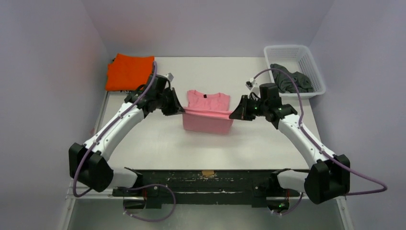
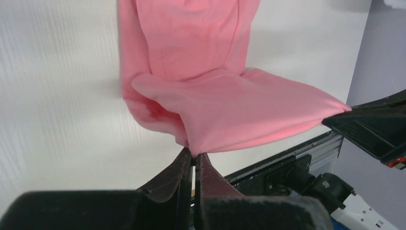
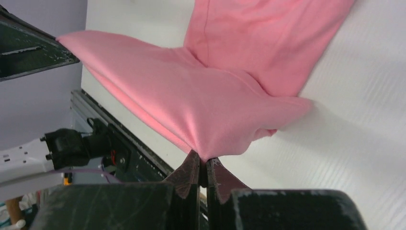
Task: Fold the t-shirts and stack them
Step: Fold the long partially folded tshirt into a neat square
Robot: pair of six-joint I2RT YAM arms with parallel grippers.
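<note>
The pink t-shirt (image 1: pixel 208 113) lies mid-table, its collar end flat and far, its lower part lifted and stretched between both grippers. My left gripper (image 1: pixel 181 110) is shut on the shirt's left corner; the left wrist view shows the cloth (image 2: pixel 230 103) pinched at the gripper (image 2: pixel 195 155). My right gripper (image 1: pixel 233 115) is shut on the right corner; the right wrist view shows the cloth (image 3: pixel 206 100) pinched at the gripper (image 3: pixel 205 161). A folded orange t-shirt (image 1: pixel 129 71) lies at the far left. A dark grey t-shirt (image 1: pixel 291 79) lies in the basket.
A white mesh basket (image 1: pixel 311 60) stands at the far right corner. The black rail (image 1: pixel 206 179) with the arm bases runs along the near edge. Pale walls close in the table at the back and sides.
</note>
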